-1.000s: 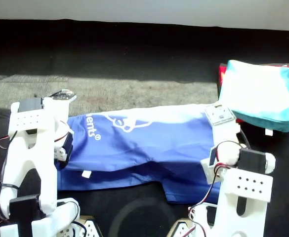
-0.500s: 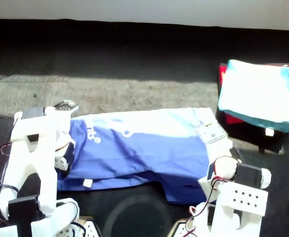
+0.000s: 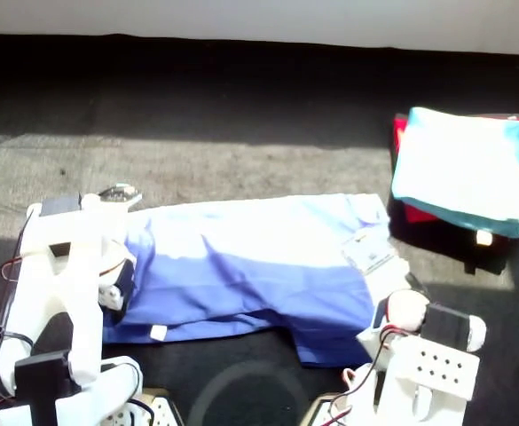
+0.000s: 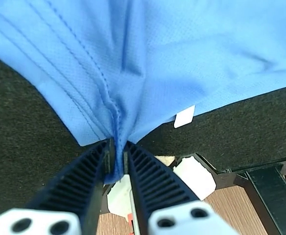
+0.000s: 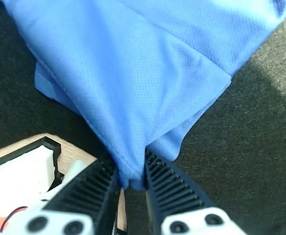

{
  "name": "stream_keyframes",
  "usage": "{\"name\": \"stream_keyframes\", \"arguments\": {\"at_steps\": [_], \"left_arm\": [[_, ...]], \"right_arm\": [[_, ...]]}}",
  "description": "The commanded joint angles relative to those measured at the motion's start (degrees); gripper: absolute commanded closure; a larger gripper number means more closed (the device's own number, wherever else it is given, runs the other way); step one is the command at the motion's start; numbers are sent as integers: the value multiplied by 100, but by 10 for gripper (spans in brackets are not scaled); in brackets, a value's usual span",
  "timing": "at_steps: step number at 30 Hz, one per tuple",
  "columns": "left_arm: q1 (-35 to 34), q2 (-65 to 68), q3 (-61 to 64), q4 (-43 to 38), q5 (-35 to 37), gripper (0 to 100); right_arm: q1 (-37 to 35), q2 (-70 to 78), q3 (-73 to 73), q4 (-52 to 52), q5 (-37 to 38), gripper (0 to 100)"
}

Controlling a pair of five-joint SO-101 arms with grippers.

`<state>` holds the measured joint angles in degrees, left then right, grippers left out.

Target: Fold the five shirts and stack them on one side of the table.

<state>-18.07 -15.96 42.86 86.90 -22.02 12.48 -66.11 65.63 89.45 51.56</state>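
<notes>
Hem cloth at the left end of the blue shirt (image 3: 259,262) is pinched tight in the left end effector (image 4: 117,149). The shirt lies spread lengthwise on the dark counter (image 3: 241,115), with a white tag (image 3: 158,333) at its near edge. The right end effector (image 5: 132,171) is clenched on the shirt's right corner. Beyond that end sits a stack of folded shirts (image 3: 467,169).

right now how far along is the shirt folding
Done: a stack of folded shirts sits at the table's right side, teal on top, red beneath; its count is hidden. In hand: the blue shirt lies stretched out, left jaws and right jaws each shut on one end. Left: fold it and add it to the stack.
</notes>
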Motion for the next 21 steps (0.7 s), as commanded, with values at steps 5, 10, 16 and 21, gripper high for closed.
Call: {"name": "stream_keyframes", "arguments": {"at_steps": [5, 10, 16, 21], "left_arm": [[-75, -708, -31, 123, -35, 991], [-75, -1358, 31, 132, -35, 991], [-75, -1147, 312, 97, -35, 991], [-75, -1068, 295, 97, -35, 986]], "right_arm": [[347, -505, -110, 532, 774, 992], [549, -796, -48, 479, 914, 992], [576, -954, 198, 365, 923, 990], [549, -945, 198, 365, 923, 947]]}}
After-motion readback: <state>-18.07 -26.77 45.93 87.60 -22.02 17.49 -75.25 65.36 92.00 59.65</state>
